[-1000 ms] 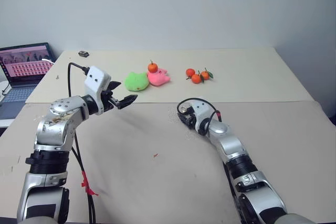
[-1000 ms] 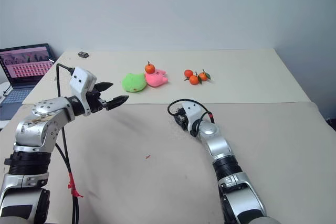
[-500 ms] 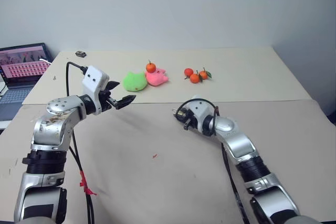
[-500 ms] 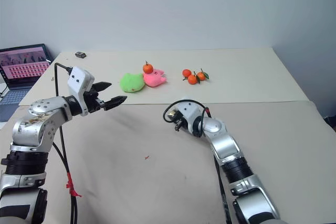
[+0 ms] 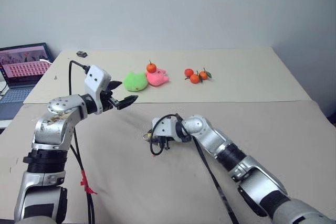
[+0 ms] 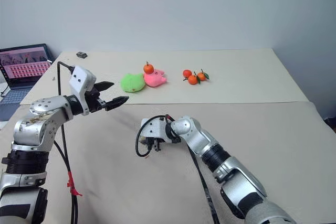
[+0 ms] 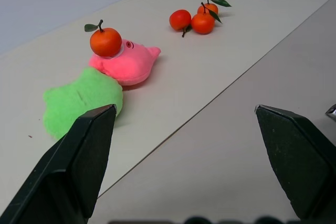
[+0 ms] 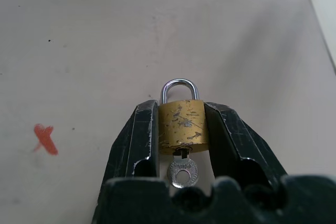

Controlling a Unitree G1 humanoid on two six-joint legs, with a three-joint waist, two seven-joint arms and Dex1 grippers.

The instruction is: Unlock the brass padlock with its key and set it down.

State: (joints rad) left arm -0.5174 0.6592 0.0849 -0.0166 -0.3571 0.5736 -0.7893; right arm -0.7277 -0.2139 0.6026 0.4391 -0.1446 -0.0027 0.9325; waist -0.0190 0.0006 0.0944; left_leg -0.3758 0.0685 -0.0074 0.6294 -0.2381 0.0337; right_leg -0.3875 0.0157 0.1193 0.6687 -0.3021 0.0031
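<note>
Brass padlock (image 8: 182, 127), key (image 8: 182, 172) inserted, between right pincer (image 8: 181, 129) fingers.

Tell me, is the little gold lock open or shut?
Shut. The brass padlock's silver loop sits down in both sides of its body, with the key in its other end.

No lettering can be read; a red X mark (image 8: 45, 139) stands on the table (image 8: 105, 35).
</note>
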